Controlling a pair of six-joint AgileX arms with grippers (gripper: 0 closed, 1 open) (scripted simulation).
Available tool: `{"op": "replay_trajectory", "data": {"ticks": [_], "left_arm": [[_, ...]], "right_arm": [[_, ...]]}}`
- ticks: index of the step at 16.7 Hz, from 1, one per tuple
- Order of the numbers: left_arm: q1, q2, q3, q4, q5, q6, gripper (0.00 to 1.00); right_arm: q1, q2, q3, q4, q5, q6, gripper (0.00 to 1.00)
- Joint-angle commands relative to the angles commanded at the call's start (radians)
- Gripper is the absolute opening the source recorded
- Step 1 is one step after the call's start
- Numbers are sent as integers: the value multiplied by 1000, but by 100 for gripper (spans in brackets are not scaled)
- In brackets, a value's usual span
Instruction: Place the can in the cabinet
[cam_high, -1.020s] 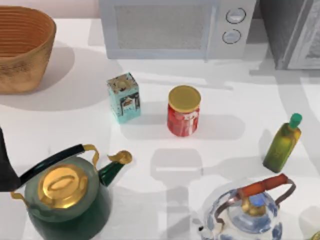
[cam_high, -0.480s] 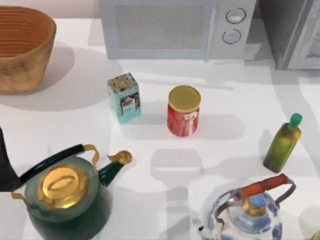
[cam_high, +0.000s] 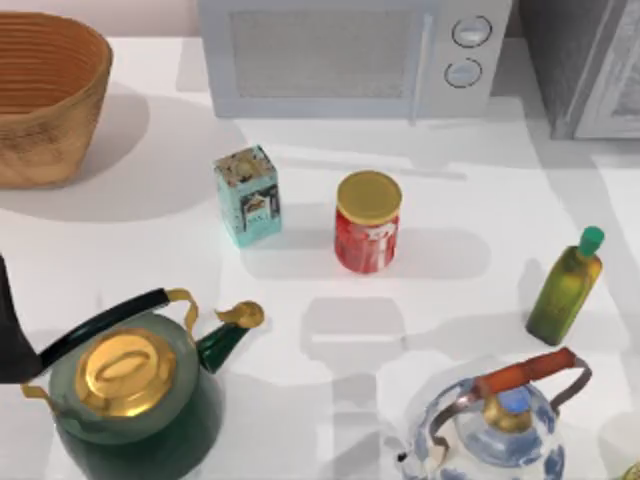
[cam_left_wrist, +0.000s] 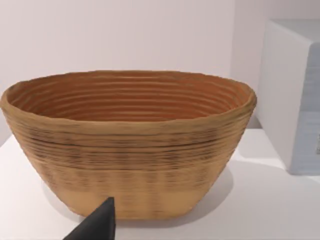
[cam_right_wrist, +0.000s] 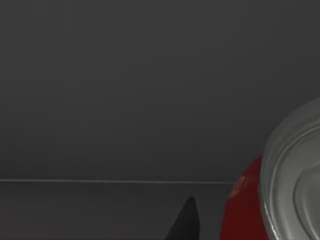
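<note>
The can (cam_right_wrist: 250, 210) is red with a silver end, and it lies close beside my right gripper (cam_right_wrist: 186, 222) in the right wrist view. Behind both is a dark grey wall and floor, which looks like the inside of the cabinet (cam_right_wrist: 150, 90). From above, the cabinet (cam_high: 572, 60) stands at the table's back right corner, with its paler framed door (cam_high: 618, 90) at the right edge. My left gripper (cam_left_wrist: 97, 225) hangs in front of the woven basket (cam_left_wrist: 130, 150) at the left. A dark part of the left arm (cam_high: 10, 330) shows at the top view's left edge.
A white microwave (cam_high: 350, 55) stands at the back middle and the basket (cam_high: 45, 95) at the back left. On the table are a teal box (cam_high: 247, 195), a red tin with a gold lid (cam_high: 368, 222), a green bottle (cam_high: 566, 288), a green kettle (cam_high: 135, 395) and a blue-white kettle (cam_high: 500, 420).
The shadow on the table below the cabinet has shifted a little. Nothing else on the table has moved.
</note>
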Motion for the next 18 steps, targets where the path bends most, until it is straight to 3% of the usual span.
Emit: {"op": "replay_trajectory", "data": {"ticks": [5, 9, 16, 18], "left_arm": [[0, 0, 0, 0, 0, 0, 100], [0, 0, 0, 0, 0, 0, 100], [0, 0, 0, 0, 0, 0, 100], [0, 0, 0, 0, 0, 0, 100]], "right_arm": [[-31, 281, 435, -98, -26, -1, 0], [-58, 453, 659, -156, -40, -2, 0], [-67, 510, 721, -177, -45, -3, 0], [-67, 510, 721, -177, -45, -3, 15]]}}
